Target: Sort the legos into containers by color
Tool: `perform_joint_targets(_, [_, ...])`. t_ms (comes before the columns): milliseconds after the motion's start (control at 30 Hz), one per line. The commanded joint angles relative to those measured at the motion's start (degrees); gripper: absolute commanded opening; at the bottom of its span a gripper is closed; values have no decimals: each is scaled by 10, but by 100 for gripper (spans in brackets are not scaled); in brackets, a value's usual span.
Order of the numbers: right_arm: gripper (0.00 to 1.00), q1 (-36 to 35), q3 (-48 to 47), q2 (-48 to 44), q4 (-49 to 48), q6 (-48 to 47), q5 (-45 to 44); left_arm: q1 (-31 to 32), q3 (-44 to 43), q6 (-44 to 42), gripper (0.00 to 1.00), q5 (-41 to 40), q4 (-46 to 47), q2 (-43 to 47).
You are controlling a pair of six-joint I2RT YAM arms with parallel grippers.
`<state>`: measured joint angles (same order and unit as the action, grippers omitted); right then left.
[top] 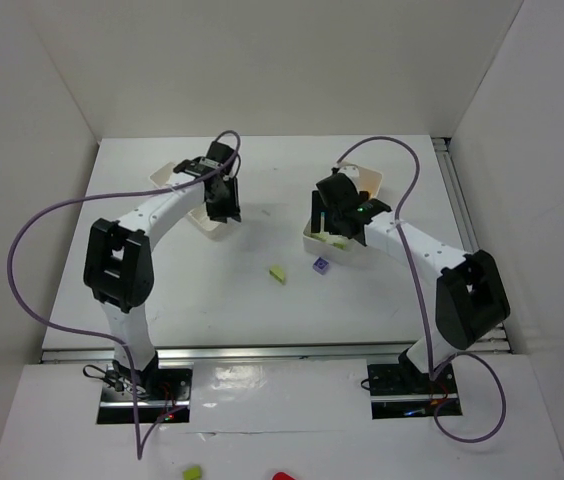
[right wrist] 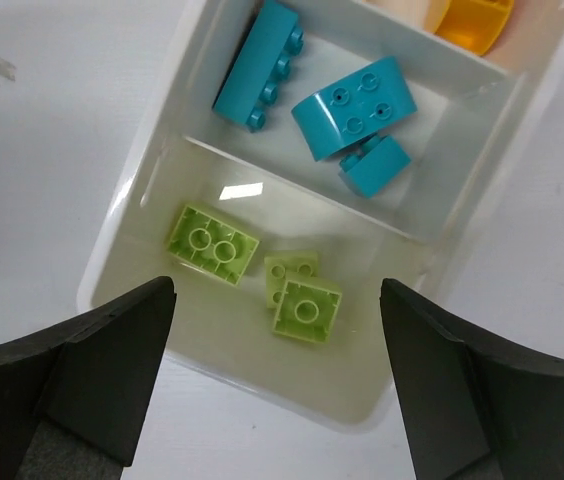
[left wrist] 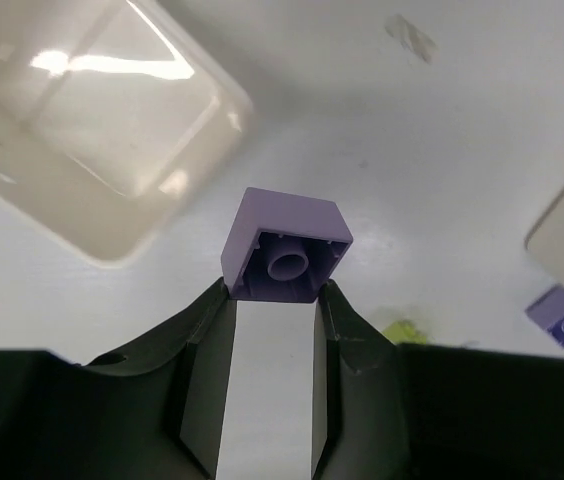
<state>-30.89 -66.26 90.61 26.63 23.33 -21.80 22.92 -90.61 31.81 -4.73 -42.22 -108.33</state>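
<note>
Pinched by the left gripper, the small purple plastic brick should be centred over the upper-left white plastic tray before release.

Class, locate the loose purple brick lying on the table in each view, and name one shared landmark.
Top external: loose purple brick, right of centre.
Left wrist: loose purple brick, low at right edge.
Right wrist: not in it.
Landmark: lime brick beside it, in both.

place: robot lab cell | cue: white panel walls — bolted arm bases
</note>
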Motion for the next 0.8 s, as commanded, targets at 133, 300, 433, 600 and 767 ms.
perform_joint_targets(133, [92, 19, -17, -97, 18, 6, -57, -68, -35, -15, 23, -14, -19, -13])
perform_joint_targets(300, [92, 25, -17, -112, 36, 6, -57, -82, -68, -15, 82, -16, -8, -38])
perform_joint_targets(433, [92, 25, -3, -144, 51, 6, -25, -75, -89, -20, 95, -22, -20, -35])
perform_joint_targets(600, [89, 25, 34, -182, 40, 6, 10, -27, -81, -32, 84, -7, -20, 14])
perform_joint_targets(767, [89, -16, 66, -194, -5, -37, 100, 19, -22, -7, 84, 24, -20, 41])
